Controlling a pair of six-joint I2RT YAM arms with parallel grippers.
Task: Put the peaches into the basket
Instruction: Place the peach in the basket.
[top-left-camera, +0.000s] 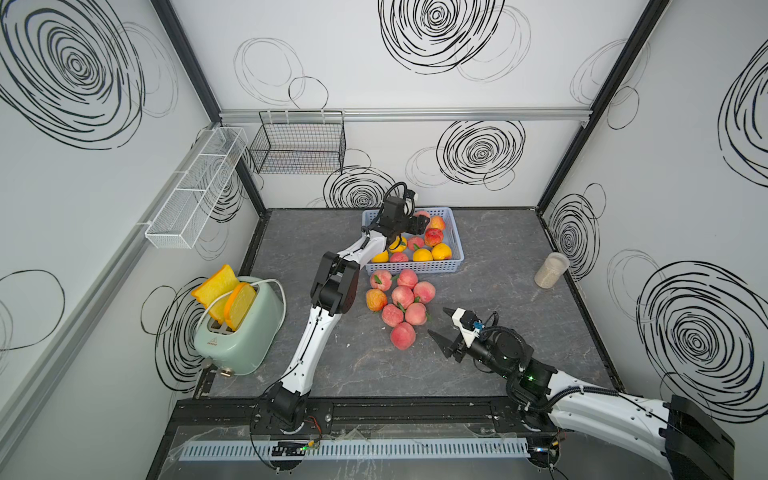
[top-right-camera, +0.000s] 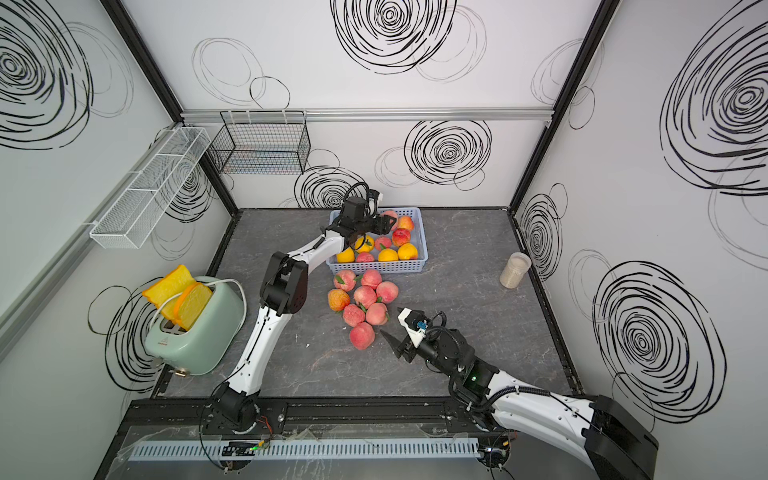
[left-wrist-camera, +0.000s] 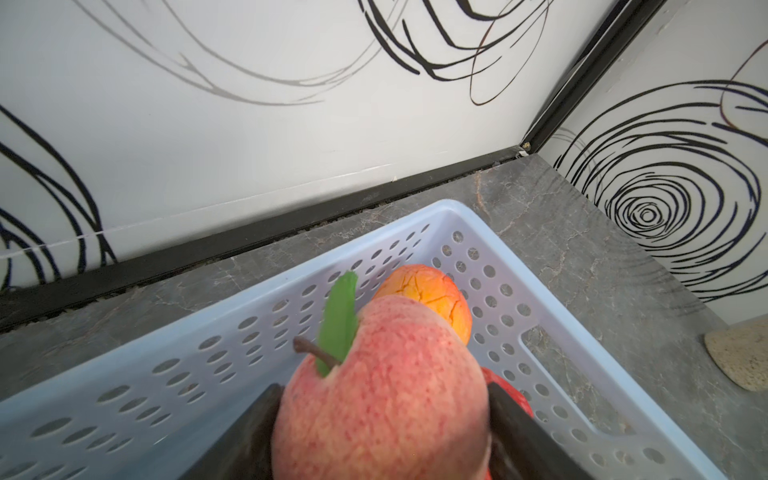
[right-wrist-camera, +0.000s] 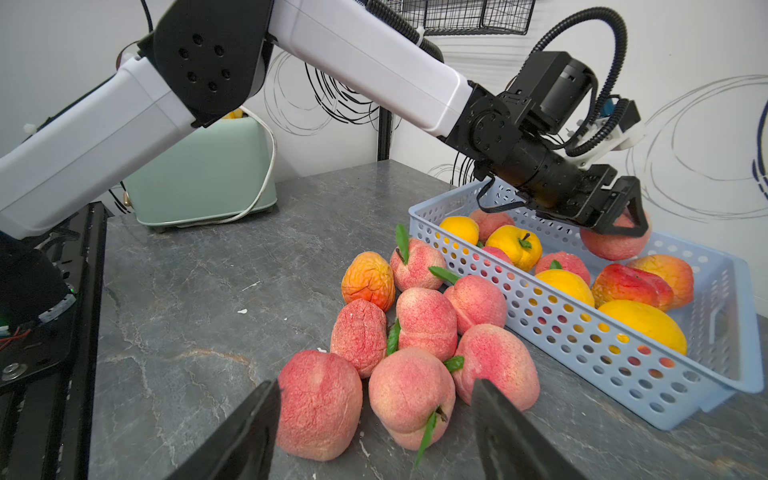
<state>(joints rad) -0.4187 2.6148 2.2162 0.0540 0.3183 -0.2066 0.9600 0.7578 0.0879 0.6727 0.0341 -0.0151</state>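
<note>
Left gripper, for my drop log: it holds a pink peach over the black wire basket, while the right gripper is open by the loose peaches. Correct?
One detail is wrong. The right wrist view shows the left gripper holding the pink peach over the light blue basket, not the black wire basket on the wall. The right gripper is open by the loose peaches.

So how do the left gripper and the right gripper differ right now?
The left gripper has a pink-red blushed toy peach between its fingers; the right gripper is open and empty. The left gripper is over the shallow light blue perforated plastic basket; the right gripper is low beside the loose pink-red peaches on the grey marbled tabletop. Both have black fingers.
</note>
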